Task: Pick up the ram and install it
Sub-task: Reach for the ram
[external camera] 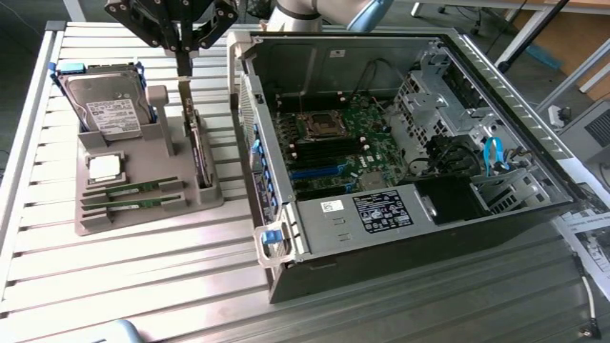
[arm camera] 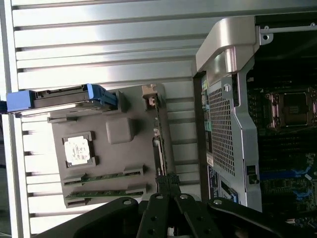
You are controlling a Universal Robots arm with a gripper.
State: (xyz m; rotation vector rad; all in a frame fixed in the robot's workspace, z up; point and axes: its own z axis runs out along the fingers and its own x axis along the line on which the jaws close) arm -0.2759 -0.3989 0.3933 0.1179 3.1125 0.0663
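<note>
Slatted aluminium table (external camera: pixel 143 286) (arm camera: pixel 99 49) carries a grey holder (external camera: pixel 143 218) (arm camera: pixel 111 158). An open computer case (external camera: pixel 286 243) (arm camera: pixel 233 129) stands just beside the holder, on the exterior view's right of it.

On the holder:
- Hard drive (external camera: pixel 110 100) (arm camera: pixel 64 96) in a blue caddy, propped on edge at the holder's far end as the exterior view sees it.
- Square silver processor chip (external camera: pixel 103 166) (arm camera: pixel 78 149) flat in its recess, just below the drive in that view.
- First ram stick (external camera: pixel 133 189) (arm camera: pixel 106 176), green, on edge in a long slot next to the chip.
- Second ram stick (external camera: pixel 133 204) (arm camera: pixel 106 191) in the parallel slot beside it, toward the holder's near end. Both sticks sit seated in the holder.
- Wider card with a metal bracket (external camera: pixel 197 153) (arm camera: pixel 158 144) standing on edge along the holder's case-side rim.

Gripper (external camera: pixel 182 70) (arm camera: pixel 167 179) hangs above the holder's far end, over the line of the bracket card and next to the hard drive. Its jaws are closed tip to tip with nothing held between them. Well apart from both ram sticks; the bracket card is the nearest part.

Inside the case, past its perforated rear panel from the holder: green motherboard (external camera: pixel 333 143) (arm camera: pixel 287 148) lying flat, with the processor socket (external camera: pixel 319 125) (arm camera: pixel 290 106) toward its far end. A row of black memory slots (external camera: pixel 329 151) runs just below the socket in the exterior view.
</note>
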